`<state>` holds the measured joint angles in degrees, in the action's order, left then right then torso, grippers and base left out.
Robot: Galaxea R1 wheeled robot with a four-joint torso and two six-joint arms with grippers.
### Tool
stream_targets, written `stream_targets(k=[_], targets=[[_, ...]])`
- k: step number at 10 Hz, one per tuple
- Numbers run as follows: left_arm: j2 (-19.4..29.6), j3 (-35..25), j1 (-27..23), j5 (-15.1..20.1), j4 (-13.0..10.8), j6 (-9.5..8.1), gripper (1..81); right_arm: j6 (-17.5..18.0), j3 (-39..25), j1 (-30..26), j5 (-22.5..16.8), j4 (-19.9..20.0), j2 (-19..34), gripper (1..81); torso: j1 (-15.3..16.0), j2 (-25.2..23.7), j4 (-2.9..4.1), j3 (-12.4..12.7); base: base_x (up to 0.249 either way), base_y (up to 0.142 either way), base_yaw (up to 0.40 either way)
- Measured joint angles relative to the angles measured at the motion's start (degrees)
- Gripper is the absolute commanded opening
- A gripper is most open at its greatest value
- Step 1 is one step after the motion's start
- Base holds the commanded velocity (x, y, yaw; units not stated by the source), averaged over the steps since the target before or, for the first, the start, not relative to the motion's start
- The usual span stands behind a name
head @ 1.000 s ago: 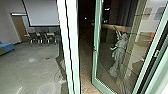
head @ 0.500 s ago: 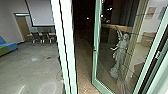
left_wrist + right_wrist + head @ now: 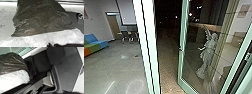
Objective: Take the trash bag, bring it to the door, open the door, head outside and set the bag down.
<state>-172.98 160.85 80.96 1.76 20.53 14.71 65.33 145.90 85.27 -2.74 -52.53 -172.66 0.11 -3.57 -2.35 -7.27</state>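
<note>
Okay so, the left pincer (image 3: 51, 45) is a dark shape over the pale plastic, and I honestly can't tell if it's spread, closed or gripping anything. Same deal with the right pincer (image 3: 66, 92), can't tell its state. The trash bag (image 3: 41, 18) is right there in both wrist views, dark and crinkly, with whitish plastic (image 3: 37, 40) bunched up along one side of it. It's just beside the robot's dark body, over a grey floor (image 3: 6, 23); no idea if it's touching down.

Further out, the head view has a glass door (image 3: 181, 72) standing open, green frame, with a pale statue (image 3: 207, 53), one arm up, showing in the glass. Between the door and a pale upright frame (image 3: 147, 45) there's brownish ground (image 3: 169, 65) running into the dark. Past that frame: a blue, green and orange sofa (image 3: 95, 44), some chairs (image 3: 130, 36) and a hanging screen (image 3: 128, 12).
</note>
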Motion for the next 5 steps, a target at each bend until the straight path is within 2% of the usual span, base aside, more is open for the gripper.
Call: stream_targets(k=[3, 5], targets=[[0.1, 0.0, 0.0, 0.0, 0.0, 0.0, 1.0, -0.1, 0.1, 0.3, 0.3, 0.0, 0.5, 81.1, 0.0, 0.0, 0.0, 0.0, 0.0, -0.087, 0.0], [0.3, 0.0, 0.0, 0.0, -0.2, 0.02, 1.0, -0.4, 0.1, 1.5, 1.5, 0.0, 3.0, 81.1, 0.0, 0.0, 0.0, 0.0, 0.0, -0.087, 0.0]])
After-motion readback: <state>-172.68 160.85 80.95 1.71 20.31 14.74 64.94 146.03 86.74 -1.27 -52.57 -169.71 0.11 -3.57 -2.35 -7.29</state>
